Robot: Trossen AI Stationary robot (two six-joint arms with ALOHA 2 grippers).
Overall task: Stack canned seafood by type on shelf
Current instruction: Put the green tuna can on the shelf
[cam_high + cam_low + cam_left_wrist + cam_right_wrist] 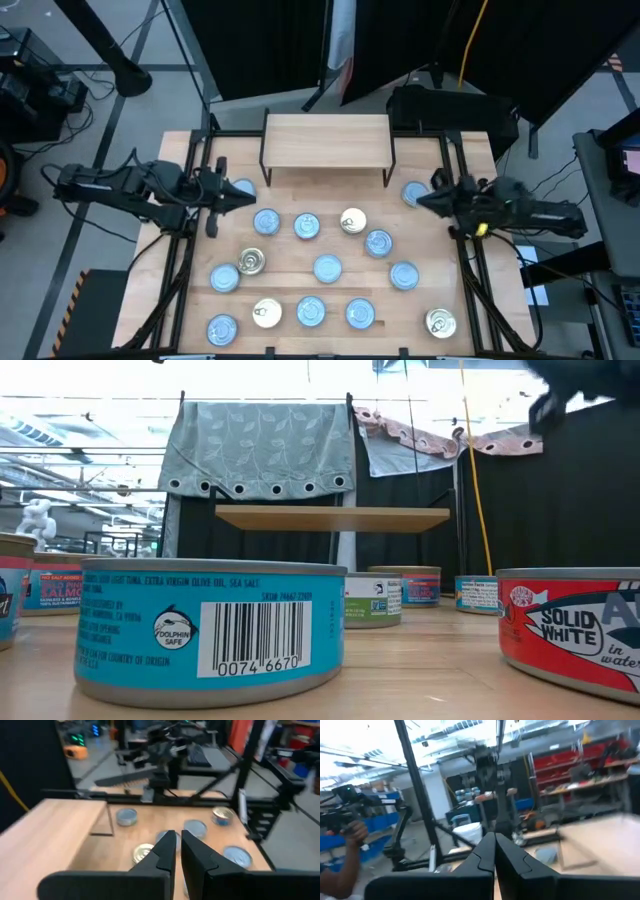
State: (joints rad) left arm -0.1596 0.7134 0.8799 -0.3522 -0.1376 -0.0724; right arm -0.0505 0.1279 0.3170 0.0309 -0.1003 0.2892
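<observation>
Several flat round tins lie on their bases, spread over the wooden table (480, 300). Most have blue lids (327, 267); several have gold lids (352, 221). The low view shows a blue-sided tin (210, 630) and a red-sided one (570, 625) close up. The shelf (326, 140) stands on black legs at the table's far middle, its top bare. My left gripper (245, 197) hangs shut above the table's left side, over a blue tin (243, 187). My right gripper (420, 203) is shut above the right side, beside another blue tin (413, 193). Neither holds anything.
Black frame rails (185, 260) run along the table's left and right sides. Dark curtains (250, 40) hang behind the shelf. In the right wrist view a person's hand (350, 832) shows in the room beyond the table. Bare wood lies between the shelf and the tins.
</observation>
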